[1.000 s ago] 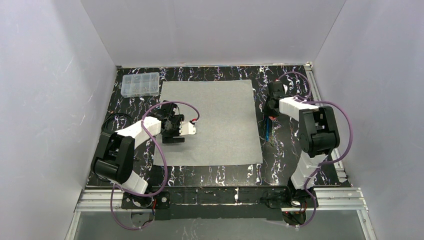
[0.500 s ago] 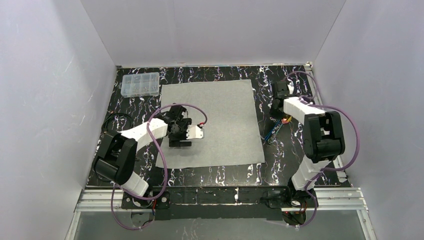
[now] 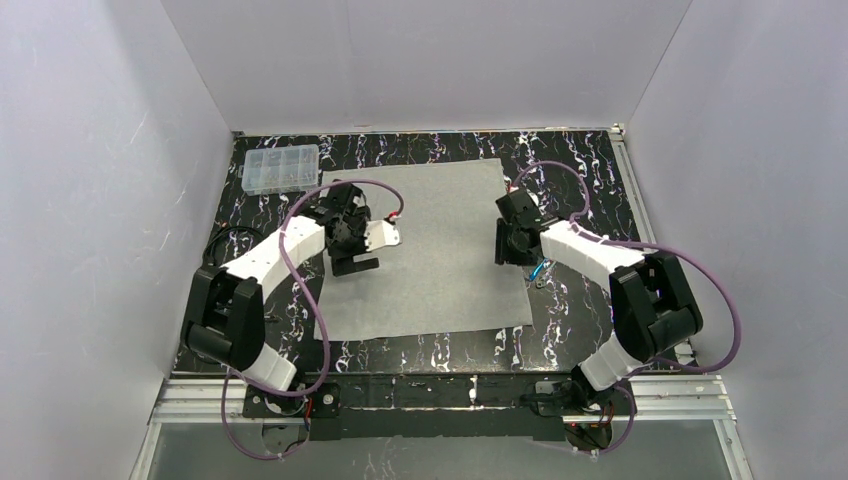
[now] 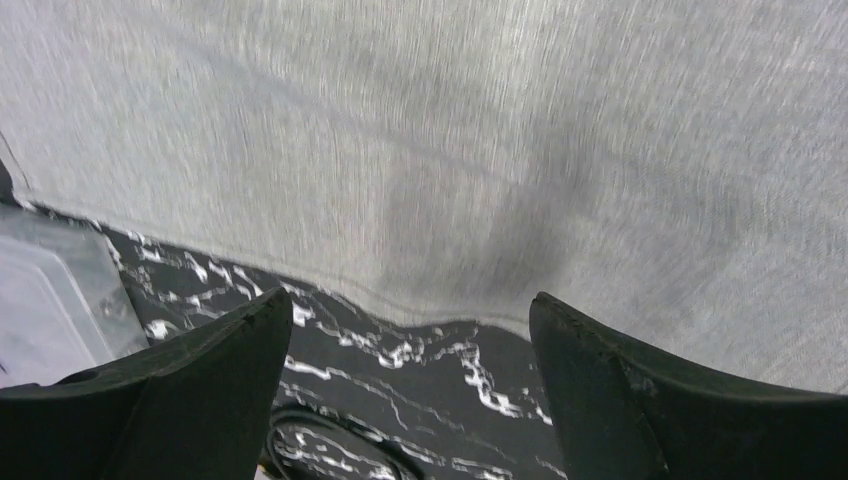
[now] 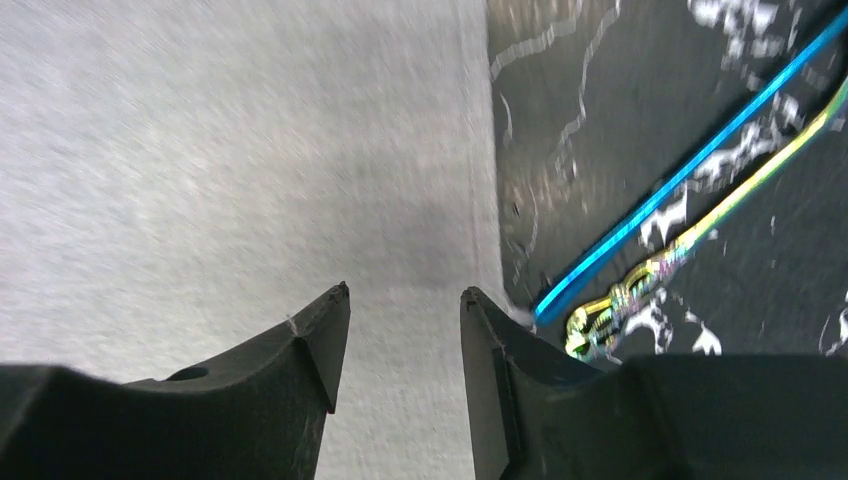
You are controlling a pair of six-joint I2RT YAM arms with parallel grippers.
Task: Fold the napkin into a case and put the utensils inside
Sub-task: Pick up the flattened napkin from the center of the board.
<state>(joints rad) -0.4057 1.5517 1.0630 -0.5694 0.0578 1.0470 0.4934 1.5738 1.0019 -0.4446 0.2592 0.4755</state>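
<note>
Black marbled table (image 3: 440,350): napkin (image 3: 440,240) flat, 2 utensils (image 3: 540,269) beside it, plastic box (image 3: 281,168).

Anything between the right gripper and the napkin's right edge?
Nothing visible. The right gripper hangs open right above the napkin edge. The utensils lie on the table beside that edge, off to the side of the jaws.

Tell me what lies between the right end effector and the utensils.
Right wrist view: just the napkin's edge and a bare strip of table separate the right end effector from the utensils.
</note>
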